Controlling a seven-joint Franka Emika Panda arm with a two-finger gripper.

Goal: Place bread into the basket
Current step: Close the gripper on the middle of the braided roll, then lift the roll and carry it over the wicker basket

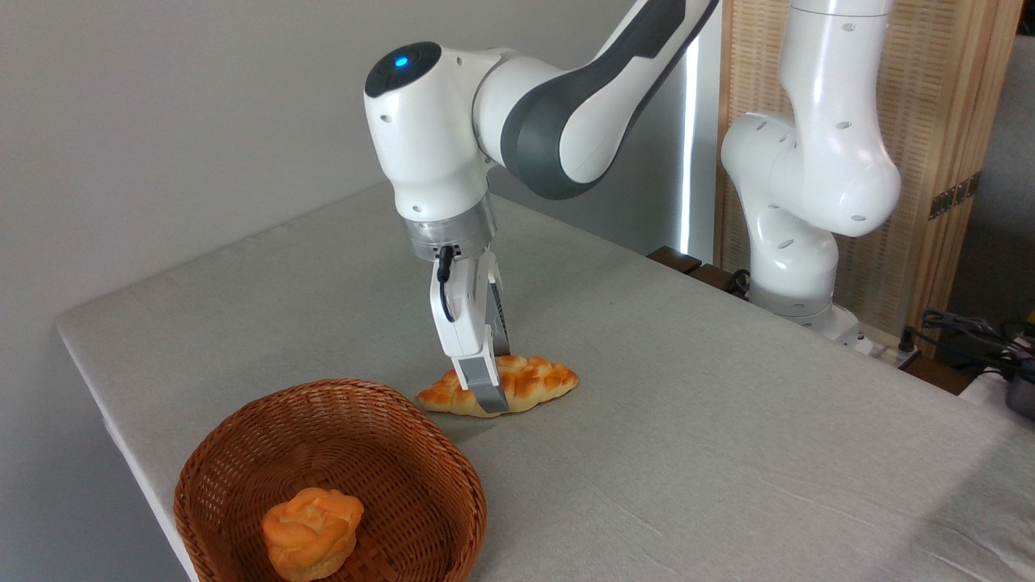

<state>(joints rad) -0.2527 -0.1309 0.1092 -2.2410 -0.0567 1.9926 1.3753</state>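
Note:
The bread [540, 380], a long braided loaf with golden-brown bumps, lies flat on the grey table just behind and to the right of the basket. My gripper [495, 386] points down over the loaf's middle and straddles it. One finger [483, 386] stands in front of the loaf with its tip at the table, and the other is behind the loaf. The fingers are open and do not squeeze the bread. The round reddish-brown wicker basket [242, 427] sits at the table's near left corner.
A small round orange bun [311, 533] rests inside the basket. The arm's white base [796, 267] stands at the table's far right edge, with cables [970, 335] beyond it. The table's left edge [105, 404] runs close beside the basket.

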